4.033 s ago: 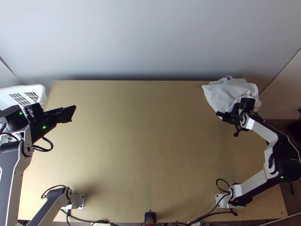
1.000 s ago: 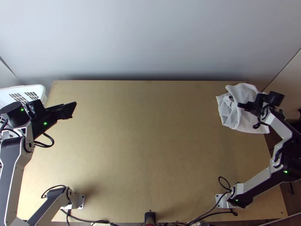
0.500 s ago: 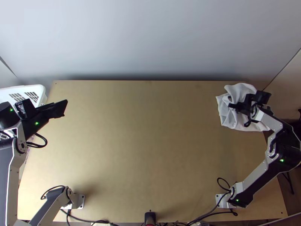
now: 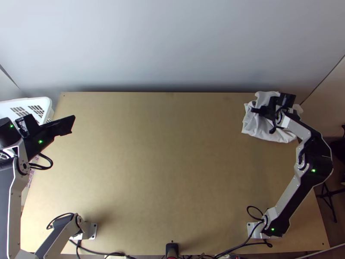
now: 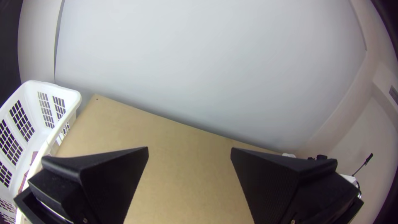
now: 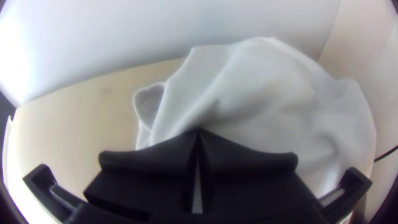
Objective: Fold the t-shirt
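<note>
- The white cloth t-shirt lies bunched at the far right corner of the light wooden tabletop, with loose creases and part of it reaching past the right edge.
- The right claw, with two wide flat black fingers, is over the t-shirt. In the right wrist view, the right claw has its tips pressed together on a fold of the cloth, pinching it; creases run in toward that spot.
- Beyond the tips, the cloth spreads out in soft, uneven folds, with a small loop of fabric standing out at one side.
- The left claw hangs at the far left part of the tabletop, well apart from the t-shirt. In the left wrist view, the left claw is spread wide, with nothing between its fingers.
- A white plastic basket with slotted sides stands at the tabletop's left edge, partly hidden behind the left arm.
- A smooth pale grey wall rises behind the tabletop's far edge.
</note>
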You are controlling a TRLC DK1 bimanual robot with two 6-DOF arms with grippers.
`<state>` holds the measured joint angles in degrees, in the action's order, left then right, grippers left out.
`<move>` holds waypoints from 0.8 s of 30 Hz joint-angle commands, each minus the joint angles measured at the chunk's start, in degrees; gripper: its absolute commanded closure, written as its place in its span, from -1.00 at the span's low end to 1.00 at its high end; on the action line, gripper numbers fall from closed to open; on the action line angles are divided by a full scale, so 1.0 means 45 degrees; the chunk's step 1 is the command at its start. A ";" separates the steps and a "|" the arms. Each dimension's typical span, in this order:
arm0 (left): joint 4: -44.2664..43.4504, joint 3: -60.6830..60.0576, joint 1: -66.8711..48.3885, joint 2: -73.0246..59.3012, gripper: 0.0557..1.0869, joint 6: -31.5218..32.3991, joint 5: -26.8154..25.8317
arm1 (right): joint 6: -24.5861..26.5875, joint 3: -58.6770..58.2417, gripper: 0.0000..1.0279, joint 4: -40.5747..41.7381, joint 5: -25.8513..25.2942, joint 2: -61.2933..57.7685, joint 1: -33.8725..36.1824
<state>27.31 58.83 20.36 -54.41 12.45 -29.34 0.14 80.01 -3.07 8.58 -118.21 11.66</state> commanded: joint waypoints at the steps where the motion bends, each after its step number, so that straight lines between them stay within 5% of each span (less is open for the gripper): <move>1: -0.0131 0.0072 -0.0091 -0.0232 -0.88 0.0125 0.0017 | -0.0149 0.1635 0.95 -0.0216 -0.0012 -0.0820 -0.0423; 13: -0.0229 0.0130 -0.0286 -0.0428 -0.88 0.0125 0.0017 | 0.1238 -0.0553 0.92 -0.1173 0.0008 0.1191 0.0495; 14: -0.0229 0.0169 -0.0325 -0.0428 -0.88 0.0125 -0.0003 | 0.1472 -0.0670 0.69 -0.1466 -0.0012 0.1406 0.0592; 17: -0.0210 0.0150 -0.0540 -0.0428 -0.88 0.0203 -0.0003 | 0.1707 -0.1490 -0.62 -0.2325 0.0008 0.2578 0.0846; 18: -0.0190 0.0111 -0.0638 -0.0408 -0.88 0.0203 -0.0003 | 0.1804 -0.1881 -0.77 -0.2618 0.0008 0.3086 0.0885; 24: -0.1245 -0.0885 -0.0774 -0.0330 -0.88 0.0144 0.0036 | 0.2039 -0.4381 -0.91 -0.3361 0.0340 0.7305 0.0710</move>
<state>25.50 58.46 17.69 -56.03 13.23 -29.32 7.97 70.54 -14.70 8.78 -102.02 14.72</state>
